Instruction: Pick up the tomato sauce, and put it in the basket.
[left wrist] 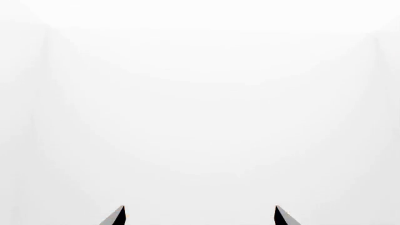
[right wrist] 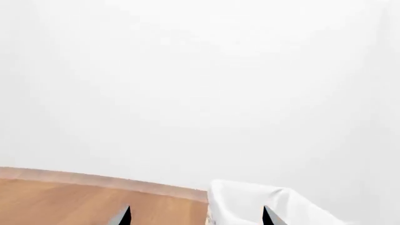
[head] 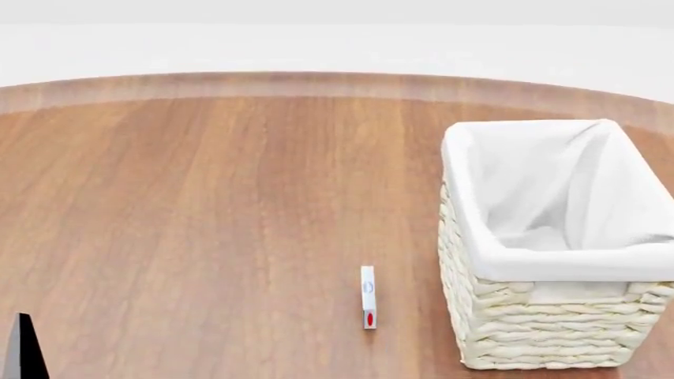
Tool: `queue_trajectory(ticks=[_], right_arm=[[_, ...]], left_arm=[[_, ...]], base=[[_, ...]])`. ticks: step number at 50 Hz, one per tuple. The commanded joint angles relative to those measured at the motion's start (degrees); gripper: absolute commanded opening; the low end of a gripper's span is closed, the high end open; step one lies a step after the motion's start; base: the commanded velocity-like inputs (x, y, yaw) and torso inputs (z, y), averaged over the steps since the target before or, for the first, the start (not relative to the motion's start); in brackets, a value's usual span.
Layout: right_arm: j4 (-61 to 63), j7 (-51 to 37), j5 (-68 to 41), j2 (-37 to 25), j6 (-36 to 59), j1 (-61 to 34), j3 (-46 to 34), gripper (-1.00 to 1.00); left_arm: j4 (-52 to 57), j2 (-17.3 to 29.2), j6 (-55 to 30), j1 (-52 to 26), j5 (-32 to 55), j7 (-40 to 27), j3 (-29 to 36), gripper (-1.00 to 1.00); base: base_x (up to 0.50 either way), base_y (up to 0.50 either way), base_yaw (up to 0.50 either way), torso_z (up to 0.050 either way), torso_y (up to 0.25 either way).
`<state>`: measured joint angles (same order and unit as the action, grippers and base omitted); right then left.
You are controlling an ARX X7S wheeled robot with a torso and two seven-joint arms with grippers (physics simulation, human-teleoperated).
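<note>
The tomato sauce is on the table in the head view. The basket (head: pixel 526 316), cream wicker with a white cloth liner over its rim, stands on the right of the wooden table (head: pixel 211 221); nothing shows inside it. A corner of the basket (right wrist: pixel 250 201) also shows in the right wrist view. My left gripper (left wrist: pixel 200 216) is open with nothing between its tips and faces a blank white wall. One dark fingertip (head: pixel 24 351) of it shows at the head view's lower left. Beside the basket corner, my right gripper (right wrist: pixel 196 216) is open and empty.
The tomato sauce, a narrow white packet with a red spot (head: pixel 368 298), lies on the table just left of the basket. The table's curved far edge (head: pixel 316 79) meets a white floor and wall.
</note>
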<state>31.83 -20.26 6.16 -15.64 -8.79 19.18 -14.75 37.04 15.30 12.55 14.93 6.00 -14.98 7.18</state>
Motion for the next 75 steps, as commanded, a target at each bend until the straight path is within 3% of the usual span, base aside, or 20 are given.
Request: queue_trajectory(ticks=[1, 32, 75], right_arm=[[-4.61, 1.24, -7.33, -0.65, 0.33, 2.96, -0.23, 1.0], [-18.08, 1.92, -16.4, -1.36, -3.3, 11.06, -0.28, 1.0], [-22.07, 1.04, -19.33, -1.45, -1.62, 9.89, -1.39, 1.0]], left_arm=[[-0.44, 0.31, 0.28, -0.1, 0.56, -0.19, 0.25, 1.0], [-1.36, 0.87, 0.74, -0.19, 0.37, -0.82, 1.23, 1.0], [-2.3, 1.94, 0.53, -0.87, 1.23, -1.82, 1.69, 1.0]], base=[[0.0, 0.0, 0.0, 0.0, 0.0], [0.0, 0.0, 0.0, 0.0, 0.0], [0.0, 0.0, 0.0, 0.0, 0.0]])
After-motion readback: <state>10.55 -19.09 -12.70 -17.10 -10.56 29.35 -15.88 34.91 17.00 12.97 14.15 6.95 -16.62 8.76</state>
